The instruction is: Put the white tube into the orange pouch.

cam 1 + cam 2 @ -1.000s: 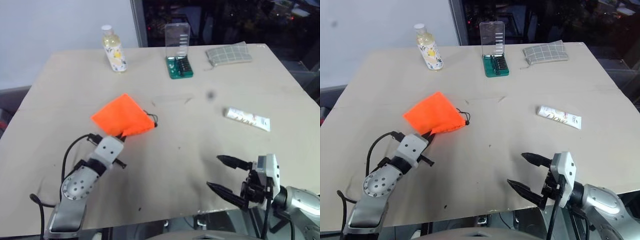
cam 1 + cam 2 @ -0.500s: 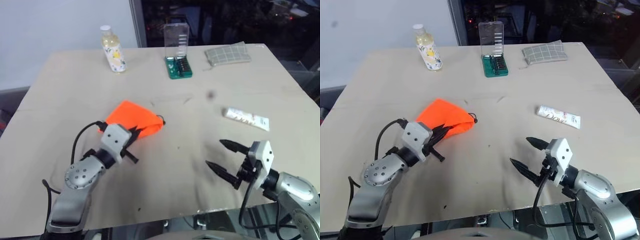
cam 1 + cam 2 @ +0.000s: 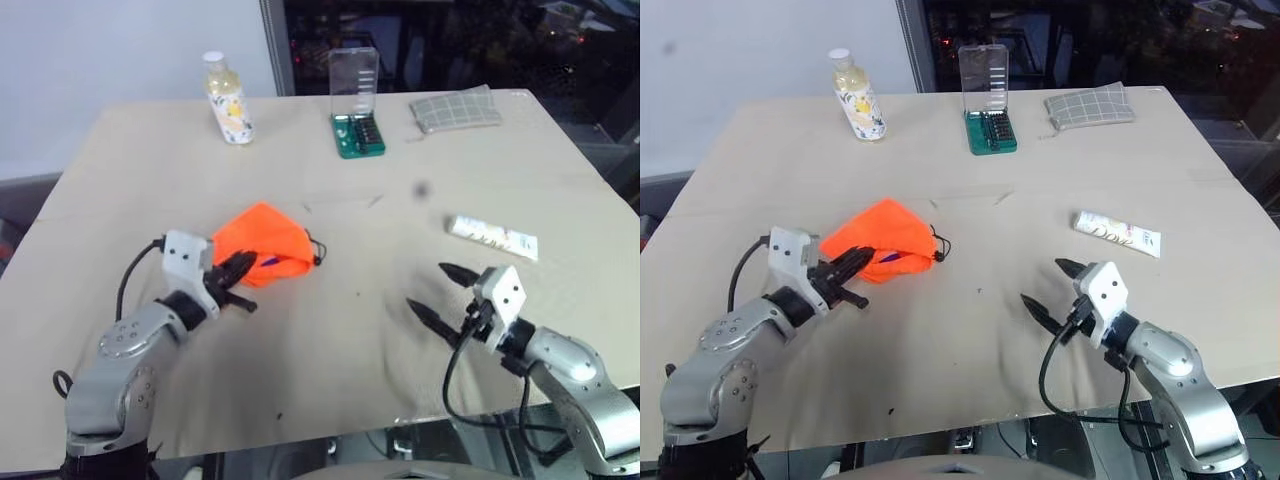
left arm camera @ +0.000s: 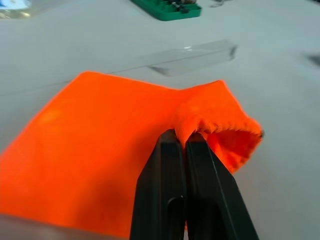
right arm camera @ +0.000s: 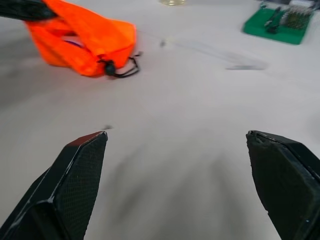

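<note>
Left gripper (image 3: 238, 268): fingers pressed together on the rim of the pouch's mouth, at the near-left of the table; the wrist view shows a fold of orange fabric pinched between the two black fingers (image 4: 167, 170).
Pouch (image 3: 265, 243): orange, lying left of the table's middle, its near edge lifted by the left gripper; dark cord (image 3: 316, 252) hangs at its right side.
Right gripper (image 3: 437, 292): fingers spread wide, holding nothing, over the near-right of the table, pointing toward the middle.
Tube (image 3: 492, 237): white, lying flat on the right side of the table, just beyond and right of the right gripper, not touched; well apart from the pouch.
Table (image 3: 400, 170): tan top.
Far edge, left to right: bottle (image 3: 227, 98) with yellowish liquid and white cap, upright; green case (image 3: 357, 118) with its clear lid standing open; grey checked cloth (image 3: 456, 108), lying flat at the far right.
</note>
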Robot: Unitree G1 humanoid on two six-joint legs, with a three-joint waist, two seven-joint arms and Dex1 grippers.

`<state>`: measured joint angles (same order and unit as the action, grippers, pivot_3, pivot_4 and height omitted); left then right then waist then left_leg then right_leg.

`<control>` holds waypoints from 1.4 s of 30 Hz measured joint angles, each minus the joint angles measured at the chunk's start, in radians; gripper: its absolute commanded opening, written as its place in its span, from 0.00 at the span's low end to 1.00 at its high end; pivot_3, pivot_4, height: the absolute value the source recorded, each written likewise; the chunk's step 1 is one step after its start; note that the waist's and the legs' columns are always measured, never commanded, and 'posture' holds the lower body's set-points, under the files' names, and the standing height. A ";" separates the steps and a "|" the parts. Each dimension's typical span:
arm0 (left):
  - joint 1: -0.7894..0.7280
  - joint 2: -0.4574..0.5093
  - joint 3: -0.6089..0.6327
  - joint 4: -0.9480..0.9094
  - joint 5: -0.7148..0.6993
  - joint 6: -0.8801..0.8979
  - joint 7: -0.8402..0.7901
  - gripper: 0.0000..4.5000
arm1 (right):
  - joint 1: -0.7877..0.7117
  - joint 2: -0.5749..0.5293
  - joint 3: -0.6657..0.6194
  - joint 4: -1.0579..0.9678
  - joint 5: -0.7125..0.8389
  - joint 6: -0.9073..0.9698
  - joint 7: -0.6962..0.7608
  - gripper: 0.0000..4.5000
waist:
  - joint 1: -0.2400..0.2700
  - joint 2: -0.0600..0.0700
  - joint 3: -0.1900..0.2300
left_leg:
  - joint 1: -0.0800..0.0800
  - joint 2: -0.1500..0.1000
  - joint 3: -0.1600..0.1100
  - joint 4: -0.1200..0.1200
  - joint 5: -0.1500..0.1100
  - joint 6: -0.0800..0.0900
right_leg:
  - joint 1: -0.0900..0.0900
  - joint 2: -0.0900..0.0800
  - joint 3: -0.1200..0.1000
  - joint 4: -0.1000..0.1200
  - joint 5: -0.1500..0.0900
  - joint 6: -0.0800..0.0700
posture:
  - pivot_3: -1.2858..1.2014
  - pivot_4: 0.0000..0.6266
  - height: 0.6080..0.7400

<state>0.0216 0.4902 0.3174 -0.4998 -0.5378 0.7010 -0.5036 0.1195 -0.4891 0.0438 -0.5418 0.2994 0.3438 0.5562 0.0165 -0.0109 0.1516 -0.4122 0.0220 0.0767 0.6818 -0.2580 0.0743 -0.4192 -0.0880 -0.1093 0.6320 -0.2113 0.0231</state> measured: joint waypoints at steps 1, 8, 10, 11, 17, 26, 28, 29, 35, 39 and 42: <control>-0.007 0.000 -0.002 -0.001 -0.022 0.011 -0.009 0.01 | -0.022 -0.010 0.001 0.017 -0.028 -0.001 -0.009 1.00 | 0.000 0.000 0.000 | 0.000 0.000 0.000 0.000 0.000 0.000 | 0.000 0.000 0.000 0.000 0.000 0.000 | 0.52 0.24 1.00; 0.016 0.029 -0.007 -0.001 -0.176 0.086 -0.094 0.01 | -0.182 -0.040 -0.003 0.083 -0.183 0.013 -0.084 1.00 | -0.002 0.000 0.000 | 0.000 0.000 0.000 0.001 0.000 -0.001 | -0.001 0.000 0.001 0.003 0.000 0.000 | 0.52 0.24 1.00; 0.016 0.044 -0.005 0.000 -0.200 0.098 -0.107 0.01 | -0.208 -0.041 0.001 0.092 -0.220 0.039 -0.103 1.00 | 0.000 0.001 0.000 | 0.000 0.000 0.000 0.001 0.000 -0.001 | -0.001 0.000 0.001 0.003 0.000 0.000 | 0.52 0.24 1.00; 0.014 0.053 -0.006 0.007 -0.205 0.099 -0.114 0.01 | -0.227 -0.057 0.019 0.102 -0.255 0.052 -0.109 1.00 | 0.000 0.001 0.001 | 0.000 0.000 0.000 0.001 0.000 -0.001 | -0.001 0.000 0.001 0.003 0.000 0.000 | 0.52 0.24 1.00; -0.090 0.031 -0.004 0.100 -0.251 0.126 -0.071 0.01 | -0.254 -0.132 0.087 0.177 -0.422 0.058 -0.126 1.00 | 0.000 0.001 0.001 | -0.001 -0.001 0.000 0.002 0.001 0.000 | -0.001 -0.001 0.001 0.003 0.000 0.000 | 0.52 0.24 1.00; -0.106 0.028 -0.005 0.125 -0.261 0.128 -0.053 0.01 | -0.263 -0.220 0.072 0.354 -0.521 -0.032 -0.131 1.00 | -0.001 0.000 0.001 | 0.000 -0.001 0.002 0.002 0.001 -0.001 | -0.001 0.000 0.002 0.003 0.000 0.000 | 0.52 0.24 1.00; -0.105 0.028 -0.004 0.138 -0.257 0.120 -0.049 0.01 | -0.267 -0.266 0.035 0.439 -0.526 -0.087 -0.136 1.00 | 0.003 0.000 0.001 | 0.000 -0.002 0.001 0.002 0.001 0.000 | 0.000 0.000 0.002 0.002 0.000 0.000 | 0.52 0.24 1.00; -0.105 0.028 -0.004 0.141 -0.254 0.120 -0.047 0.01 | -0.269 -0.270 0.019 0.466 -0.527 -0.096 -0.142 1.00 | 0.004 0.000 0.001 | 0.000 -0.002 0.001 0.003 0.001 0.000 | 0.000 0.000 0.002 0.002 0.000 0.000 | 0.52 0.24 1.00; -0.104 0.027 -0.011 0.141 -0.249 0.105 -0.041 0.01 | -0.314 -0.274 0.007 0.612 -0.539 -0.192 -0.179 1.00 | -0.001 -0.001 0.001 | 0.001 -0.002 0.000 0.003 0.001 -0.001 | 0.002 -0.002 0.003 0.002 0.000 0.000 | 0.52 0.24 1.00; -0.096 0.026 -0.013 0.141 -0.248 0.099 -0.035 0.01 | -0.366 -0.276 0.021 0.711 -0.570 -0.261 -0.201 1.00 | -0.001 -0.001 0.001 | 0.002 -0.002 0.001 0.003 0.001 -0.001 | 0.003 -0.003 0.004 0.002 0.000 0.000 | 0.52 0.24 1.00; -0.092 0.023 -0.015 0.140 -0.248 0.097 -0.033 0.01 | -0.431 -0.275 0.067 0.806 -0.626 -0.325 -0.237 1.00 | -0.004 -0.002 0.000 | 0.004 -0.002 0.001 0.003 0.000 -0.001 | 0.004 -0.003 0.005 0.002 0.000 0.000 | 0.52 0.24 1.00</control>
<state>-0.0709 0.5137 0.3025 -0.3596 -0.7857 0.7977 -0.5365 -0.3114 -0.7639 0.1110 0.2645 -0.3262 0.0187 0.3195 0.0124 -0.0125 0.1521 -0.4085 0.0202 0.0779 0.6847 -0.2575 0.0733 -0.4152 -0.0914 -0.1043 0.6341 -0.2114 0.0230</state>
